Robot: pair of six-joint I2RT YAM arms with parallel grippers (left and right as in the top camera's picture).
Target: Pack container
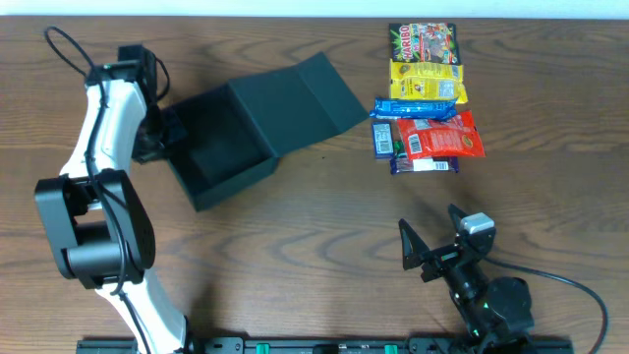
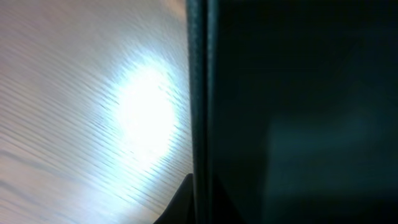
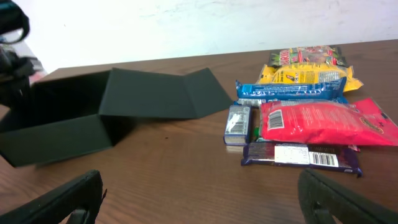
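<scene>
evidently the container (image 1: 231, 147) sits open left of centre on the desk (image 1: 295, 256), flap (image 1: 314, 93) laid toward the snack packets (image 1: 428, 103), probably for easy loading. left hand (image 1: 162, 133) meets its wall, perhaps steadying; grip unclear. right hand (image 1: 430, 234) gapes wide, empty, facing the packets.

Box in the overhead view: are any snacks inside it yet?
No, the open box shows only its bare dark inside, and the snacks all lie in a pile beside it.

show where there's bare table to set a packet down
Bare wood: between the container and the right tool, and the strip between the lid flap and the snack pile. Crowded: the pile, and the container's left wall, where the left arm sits.
</scene>
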